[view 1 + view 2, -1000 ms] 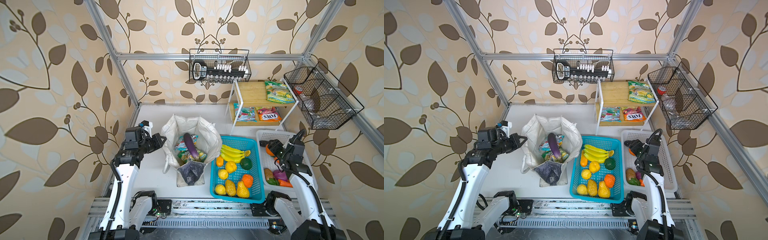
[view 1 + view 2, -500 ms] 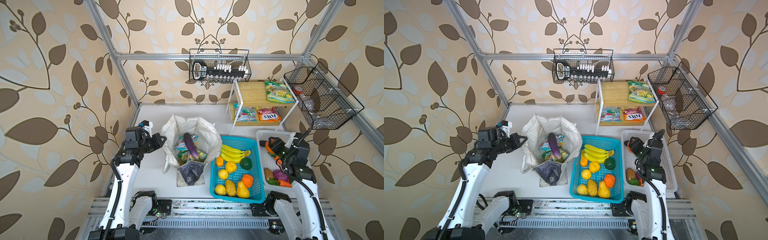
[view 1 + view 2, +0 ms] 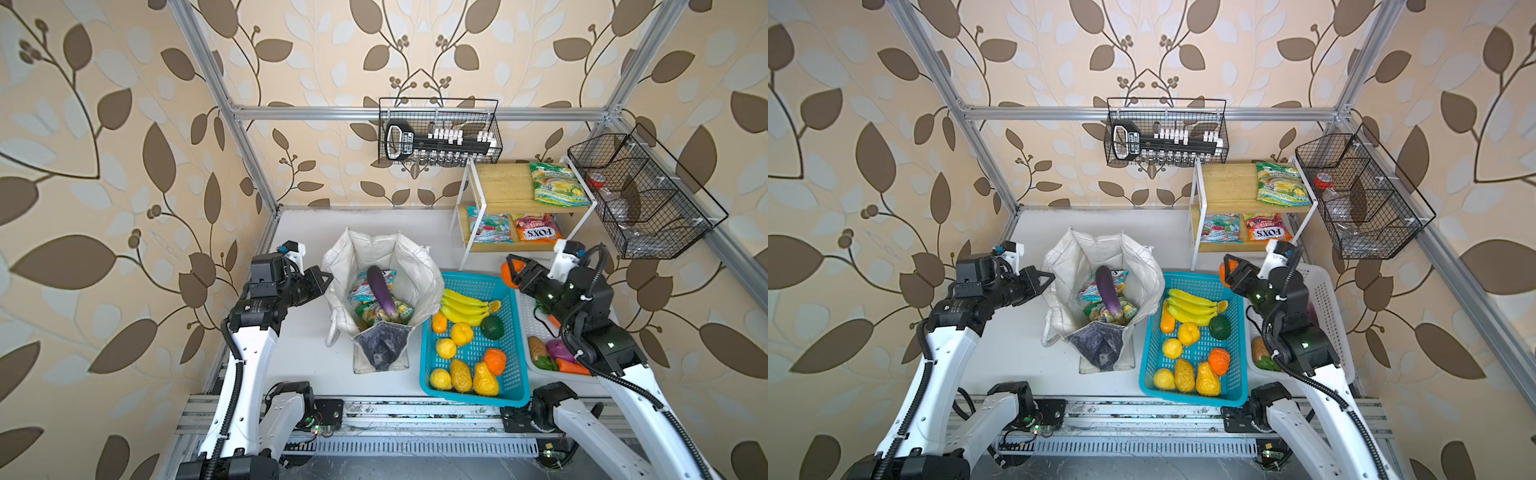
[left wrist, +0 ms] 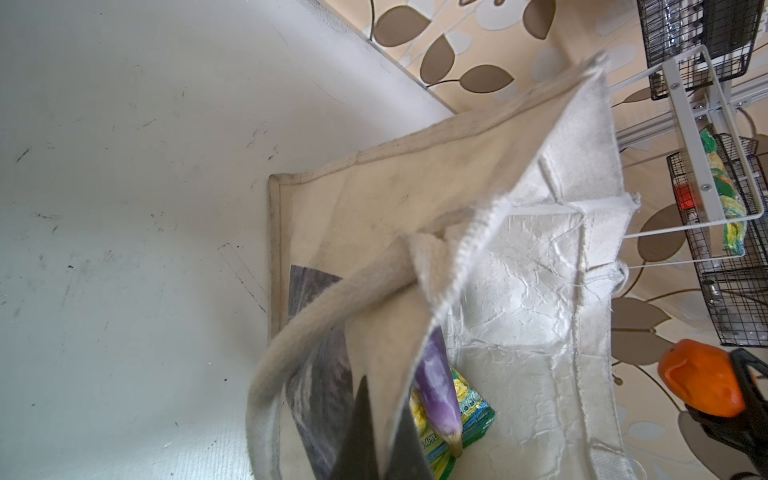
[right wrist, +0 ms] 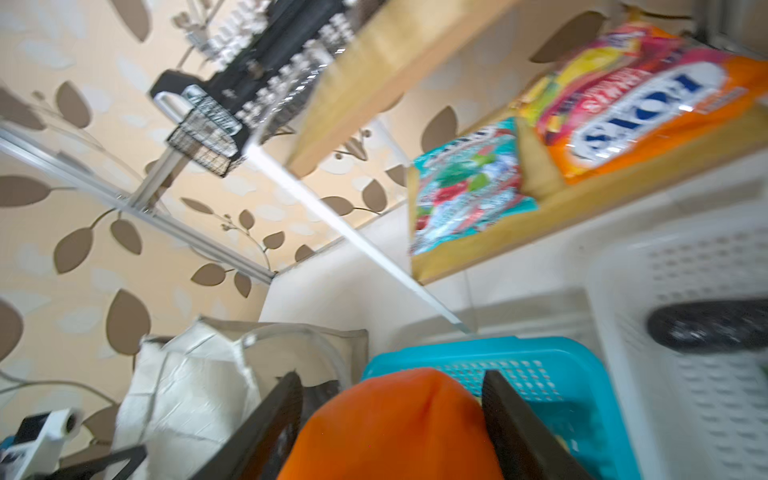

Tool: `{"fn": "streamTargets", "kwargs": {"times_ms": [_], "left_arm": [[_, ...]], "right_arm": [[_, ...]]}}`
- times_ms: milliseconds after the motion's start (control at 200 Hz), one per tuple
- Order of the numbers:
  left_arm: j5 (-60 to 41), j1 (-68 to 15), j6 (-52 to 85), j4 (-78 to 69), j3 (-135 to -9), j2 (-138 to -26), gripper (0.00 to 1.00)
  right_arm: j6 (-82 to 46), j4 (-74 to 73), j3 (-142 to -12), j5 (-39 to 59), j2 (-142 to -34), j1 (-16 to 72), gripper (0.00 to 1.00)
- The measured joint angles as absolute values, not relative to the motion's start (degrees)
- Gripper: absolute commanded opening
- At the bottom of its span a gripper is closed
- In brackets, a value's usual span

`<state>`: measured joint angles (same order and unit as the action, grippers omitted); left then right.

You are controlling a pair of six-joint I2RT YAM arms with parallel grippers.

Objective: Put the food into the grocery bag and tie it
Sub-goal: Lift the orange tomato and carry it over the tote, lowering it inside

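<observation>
The off-white grocery bag [image 3: 417, 266] [image 3: 1135, 266] stands open in both top views. Inside it lie a purple eggplant [image 3: 381, 291] [image 4: 438, 382] and glossy snack packets [image 3: 371, 312]. My left gripper [image 3: 326, 280] [image 4: 380, 444] is shut on the bag's left rim, and the cloth edge runs between its dark fingers. My right gripper [image 3: 513, 268] [image 5: 392, 407] is shut on an orange round fruit [image 3: 505, 277] [image 5: 390, 444], raised over the far right corner of the teal basket [image 3: 516, 332]. A banana bunch [image 3: 462, 306] and lemons [image 3: 445, 348] lie in that basket.
A white basket [image 3: 1338, 316] with vegetables sits under my right arm. A wooden shelf rack [image 3: 503, 187] at the back right holds more snack packets [image 3: 534, 227]. Black wire baskets [image 3: 440, 137] hang on the back and right frame rails.
My right gripper has risen out of the white basket with the orange fruit and moved left, toward the bag. The left arm and the bag have stayed still.
</observation>
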<state>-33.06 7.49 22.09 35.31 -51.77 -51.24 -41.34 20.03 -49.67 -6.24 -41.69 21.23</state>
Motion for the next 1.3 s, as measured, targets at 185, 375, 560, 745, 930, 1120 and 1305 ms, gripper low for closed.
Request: {"fn": "streamTargets", "kwargs": {"times_ms": [185,375,560,745,930,1120,1305], "left_arm": [[-33.1,7.5,22.1,35.3,-51.8,-51.2,0.0],[-33.1,7.5,22.1,35.3,-51.8,-51.2,0.0],[-33.2,7.5,22.1,35.3,-51.8,-51.2,0.0],[-33.5,7.5,22.1,35.2,-51.7,-51.2,0.0],[-34.1,7.5,22.1,34.9,-51.8,-51.2,0.0],[-34.2,7.5,22.1,34.9,-51.8,-51.2,0.0],[-34.1,7.5,22.1,34.9,-51.8,-51.2,0.0]], "right_arm": [[-40.9,14.2,-58.1,-18.0,-57.3,43.7,0.66],[-39.4,9.2,-67.4,-20.6,-76.1,54.1,0.66],[-37.0,9.0,-75.0,-18.9,-88.2,57.1,0.66],[-34.1,13.6,-83.1,-16.9,-97.4,57.0,0.66],[-33.4,17.5,-85.5,-12.8,-104.1,57.1,0.67],[-33.3,20.4,-88.3,-12.8,-107.3,57.8,0.7],[-32.2,22.5,-90.3,-15.4,-109.6,59.0,0.75]]}}
